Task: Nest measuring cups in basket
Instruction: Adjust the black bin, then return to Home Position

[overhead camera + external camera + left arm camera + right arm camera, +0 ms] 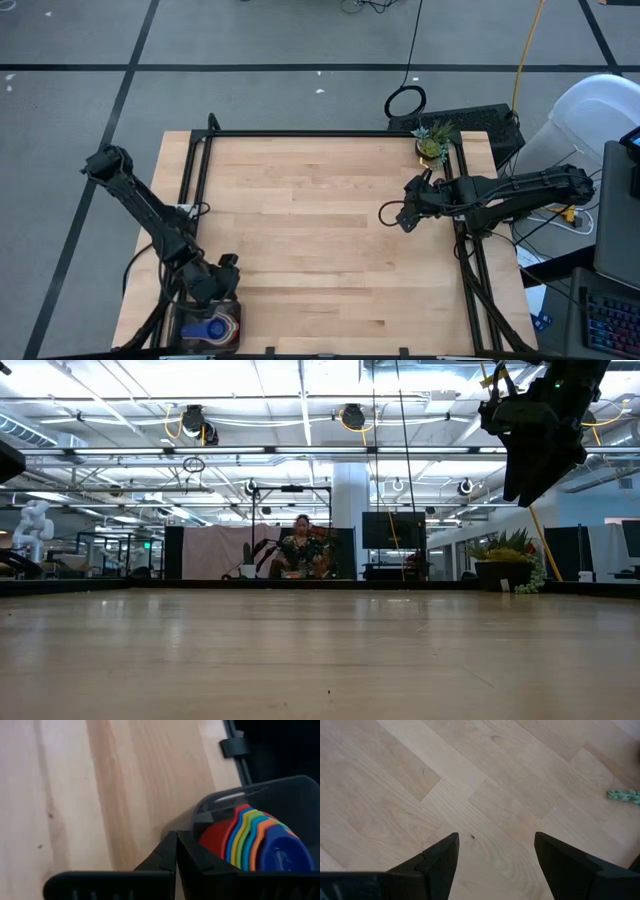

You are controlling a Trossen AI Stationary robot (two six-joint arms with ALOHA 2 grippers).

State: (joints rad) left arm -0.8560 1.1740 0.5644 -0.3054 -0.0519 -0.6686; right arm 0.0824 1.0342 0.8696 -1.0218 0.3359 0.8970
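The dark translucent basket stands at the table's near left corner. The measuring cups sit nested inside it: red, blue, yellow, green, orange and a large blue one show. From above the blue cup is on top. My left gripper is shut, its tips at the basket's far wall. My right gripper is open and empty, above bare wood at the table's right middle. My left gripper's shut fingers stand right at the basket's wall near a rounded corner, coming slanting down from the far side. The gripper body hides the meeting place, so I cannot tell whether they touch the wall.
A small green plant figure stands at the table's far right corner. Black frame rails run along the table's left, far and right edges. A green sprig of the plant lies on the wood. A person is far off in the room.
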